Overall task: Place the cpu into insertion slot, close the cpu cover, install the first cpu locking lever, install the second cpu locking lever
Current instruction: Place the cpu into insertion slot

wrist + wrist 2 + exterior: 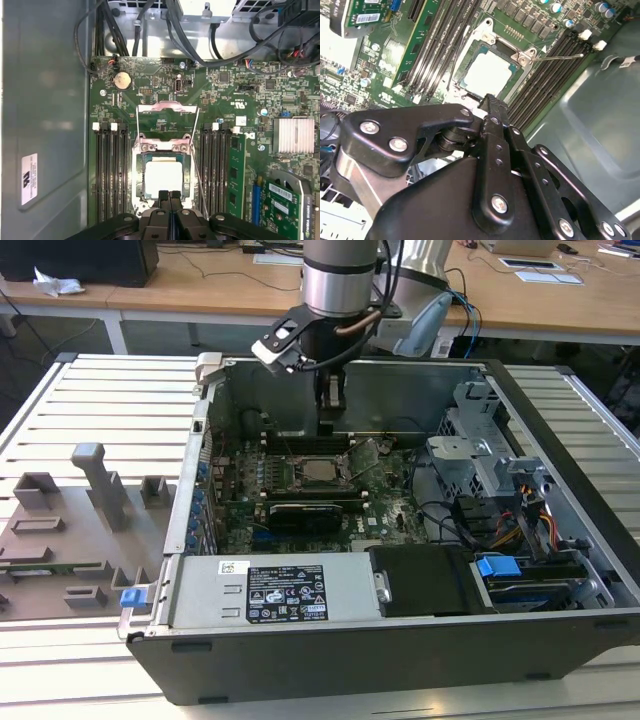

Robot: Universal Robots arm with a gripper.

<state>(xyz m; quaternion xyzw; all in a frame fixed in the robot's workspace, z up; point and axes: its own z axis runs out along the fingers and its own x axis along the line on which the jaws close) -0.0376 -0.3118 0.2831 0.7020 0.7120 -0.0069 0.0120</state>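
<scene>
silvery-beige metal of the cpu [162, 178] lies flat inside the insertion slot [189, 175] in the first wrist view, ringed by green board [220, 95]. the cpu cover [162, 147] looks to be still open, its silver frame swung up away from the chip at the hinge end. in the second wrist view a thin wire locking lever [562, 56] juts free across the memory slots [545, 75]. by my reading the levers are not latched, and closing the cpu cover is the step in hand. the gripper [169, 196] hangs just over the socket's edge, its two fingers pressed together with nothing between them. used as a blunt pusher, that closed tip should meet the cover's frame near its free end, swing it over and down around the chip, and steer clear of the chip's top and the slots on either side. slipping off so thin a frame is the risk.
</scene>
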